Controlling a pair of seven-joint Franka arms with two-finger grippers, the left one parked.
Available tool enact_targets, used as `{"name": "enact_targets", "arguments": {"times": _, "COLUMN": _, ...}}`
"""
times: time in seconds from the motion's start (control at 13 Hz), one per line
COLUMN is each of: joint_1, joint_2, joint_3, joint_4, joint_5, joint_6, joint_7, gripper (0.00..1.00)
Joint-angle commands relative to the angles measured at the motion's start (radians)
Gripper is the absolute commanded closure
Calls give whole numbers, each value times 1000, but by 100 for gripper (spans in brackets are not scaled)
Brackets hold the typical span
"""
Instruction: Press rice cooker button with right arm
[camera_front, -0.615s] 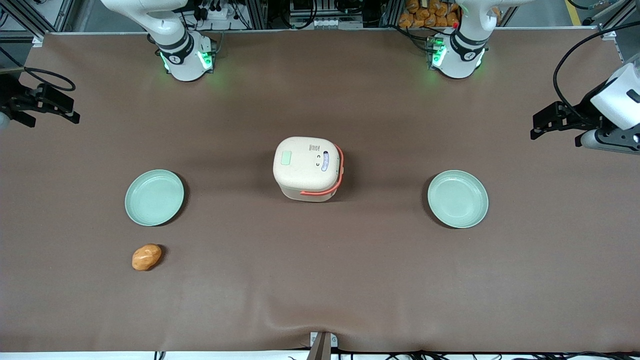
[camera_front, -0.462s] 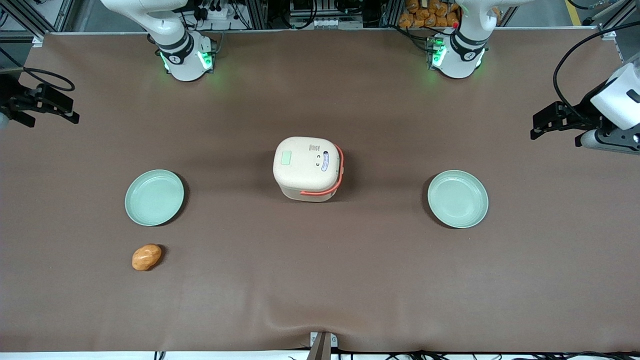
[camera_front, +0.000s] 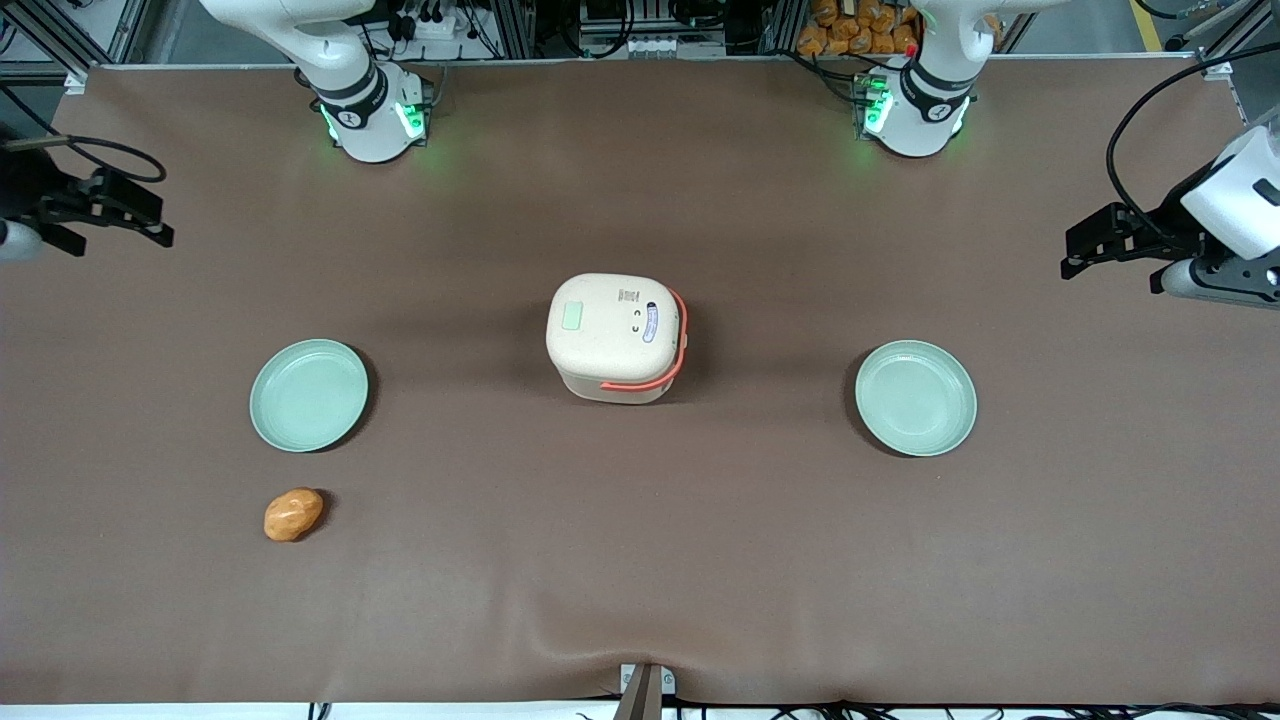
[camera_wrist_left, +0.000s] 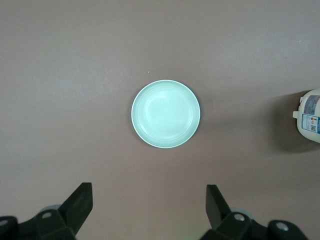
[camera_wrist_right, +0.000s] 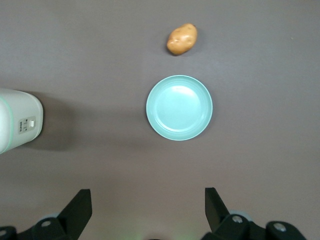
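The rice cooker (camera_front: 615, 338) stands at the middle of the brown table (camera_front: 640, 560), lid closed, with a pale green patch, small dark markings and a bluish label on its lid and a sticker on its side, none of it readable. Two pale green plates, one (camera_front: 308, 394) toward the working arm's end and one (camera_front: 915, 397) toward the parked arm's end, hold nothing, and a potato (camera_front: 293, 513) lies on the cloth nearer the front camera than the first plate. The right arm's gripper (camera_wrist_right: 147, 207) hangs with fingers spread wide, high at the working arm's end of the table, well apart from the cooker.
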Motion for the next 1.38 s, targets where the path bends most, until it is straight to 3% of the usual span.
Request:
{"name": "enact_targets", "arguments": {"times": 0.0, "joint_1": 70, "joint_2": -7, "joint_3": -11, "joint_4": -16, "joint_5": 13, "joint_6": 16, "joint_7": 75, "gripper": 0}}
{"name": "enact_targets", "arguments": {"times": 0.08, "joint_1": 105, "joint_2": 7, "joint_3": -8, "joint_4": -16, "joint_5": 21, "joint_6": 22, "joint_7": 139, "gripper": 0}}
{"name": "enact_targets", "arguments": {"times": 0.15, "joint_1": 140, "joint_2": 24, "joint_3": 1, "joint_4": -15, "joint_5": 36, "joint_6": 37, "joint_7": 206, "gripper": 6}}
{"name": "enact_targets", "arguments": {"times": 0.31, "joint_1": 200, "joint_2": 67, "joint_3": 53, "joint_4": -15, "joint_5": 53, "joint_6": 91, "joint_7": 350, "gripper": 25}}
{"name": "enact_targets", "arguments": {"times": 0.69, "joint_1": 330, "joint_2": 202, "joint_3": 171, "joint_4": -16, "joint_5": 41, "joint_6": 246, "joint_7": 696, "gripper": 85}}
{"name": "enact_targets", "arguments": {"times": 0.85, "joint_1": 380, "joint_2": 246, "joint_3": 172, "joint_4": -19, "joint_5": 38, "joint_6": 304, "joint_7": 719, "gripper": 87}}
{"name": "enact_targets", "arguments": {"times": 1.0, "joint_1": 410, "joint_2": 295, "joint_3": 172, "joint_4": -18, "joint_5": 36, "joint_6": 352, "joint_7": 788, "gripper": 100}}
{"name": "enact_targets", "arguments": {"times": 1.31, "joint_1": 450, "joint_2": 357, "joint_3": 173, "joint_4": -29, "joint_5": 7, "joint_6": 425, "joint_7": 831, "gripper": 100}}
